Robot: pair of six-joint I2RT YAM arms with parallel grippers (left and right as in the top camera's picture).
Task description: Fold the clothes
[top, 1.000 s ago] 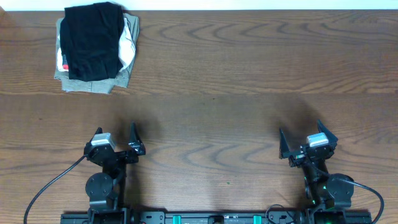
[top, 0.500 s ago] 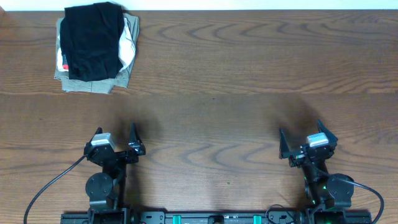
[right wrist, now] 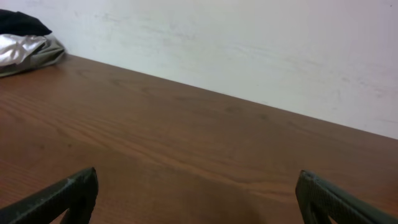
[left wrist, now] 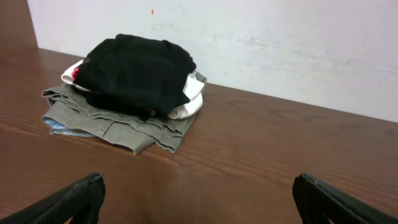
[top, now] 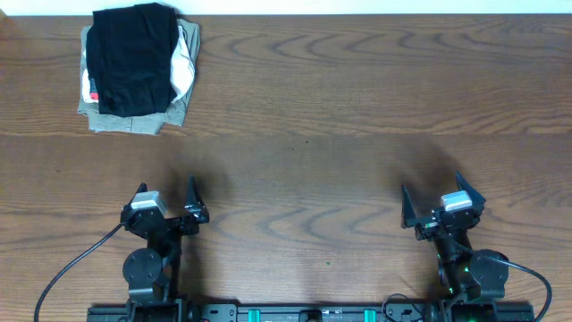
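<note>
The pants sit folded at the bottom of the stack at the table's far left corner; left gripper and right gripper, jaws apart and empty, are best parked well clear of it

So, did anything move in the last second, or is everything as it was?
Nothing visibly changed. The left tool and right tool sit open and empty near the front edge of the table, and the folded clothes lie in the same stack at the far left corner.
</note>
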